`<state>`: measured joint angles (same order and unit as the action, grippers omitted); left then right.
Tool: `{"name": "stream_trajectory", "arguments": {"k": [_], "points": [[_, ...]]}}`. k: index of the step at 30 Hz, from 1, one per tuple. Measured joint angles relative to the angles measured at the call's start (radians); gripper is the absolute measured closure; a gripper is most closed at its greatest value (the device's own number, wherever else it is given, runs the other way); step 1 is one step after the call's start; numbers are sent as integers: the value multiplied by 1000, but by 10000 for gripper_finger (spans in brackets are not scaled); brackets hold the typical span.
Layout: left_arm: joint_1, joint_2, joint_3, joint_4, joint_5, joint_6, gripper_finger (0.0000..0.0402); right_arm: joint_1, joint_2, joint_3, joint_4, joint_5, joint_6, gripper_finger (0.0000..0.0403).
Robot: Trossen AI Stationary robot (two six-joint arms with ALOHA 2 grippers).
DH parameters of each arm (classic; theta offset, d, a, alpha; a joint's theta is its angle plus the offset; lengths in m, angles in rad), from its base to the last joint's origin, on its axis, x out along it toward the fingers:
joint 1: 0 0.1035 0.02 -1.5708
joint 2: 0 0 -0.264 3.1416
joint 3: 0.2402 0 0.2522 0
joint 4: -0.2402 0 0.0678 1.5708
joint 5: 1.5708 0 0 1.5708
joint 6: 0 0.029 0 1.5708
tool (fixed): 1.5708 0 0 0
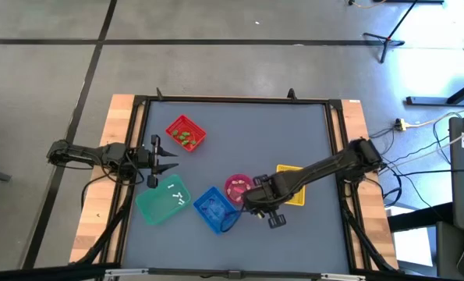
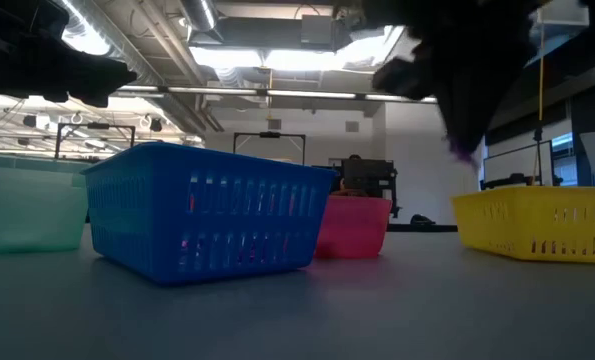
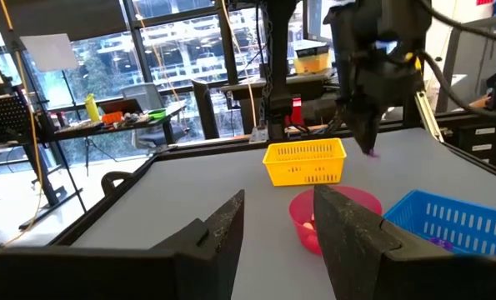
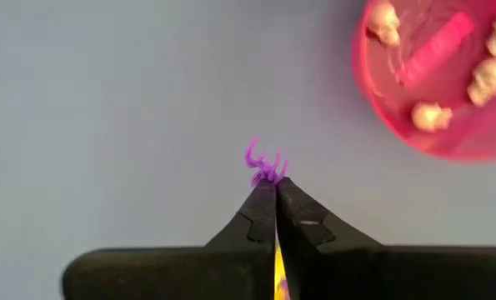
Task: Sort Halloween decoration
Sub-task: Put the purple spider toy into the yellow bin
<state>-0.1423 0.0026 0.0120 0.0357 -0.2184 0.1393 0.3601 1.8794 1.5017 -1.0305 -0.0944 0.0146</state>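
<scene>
My right gripper (image 4: 268,185) is shut on a tiny purple spider trinket (image 4: 264,165). It hangs above the bare table to the near right of the pink bowl (image 1: 239,187). In the high view the gripper (image 1: 249,203) is just near of the bowl. The trinket also shows in the low view (image 2: 464,152) and the left wrist view (image 3: 371,152). Cream skulls (image 4: 431,115) lie in the bowl (image 4: 448,142). My left gripper (image 1: 169,165) is open and empty above the table's left side, between the red basket (image 1: 185,133) and the teal basket (image 1: 163,200). My right gripper pinches the purple spider by its body (image 4: 267,175) between its two fingertips. The fingers come from above, pointing down. The spider is lifted clear of the table, its legs (image 4: 253,155) sticking out past the fingertips.
The red basket holds green trinkets (image 1: 185,138), the teal basket white ones (image 1: 173,193). The yellow basket (image 1: 294,195) stands right of the bowl, partly under my right arm. Bare table lies toward the far and right sides.
</scene>
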Motion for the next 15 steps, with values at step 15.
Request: {"name": "stream_trajectory", "arguments": {"k": [15], "points": [[0,0,0,0,-1,1,271,102,-232,-94,-201,233,264,402]]}}
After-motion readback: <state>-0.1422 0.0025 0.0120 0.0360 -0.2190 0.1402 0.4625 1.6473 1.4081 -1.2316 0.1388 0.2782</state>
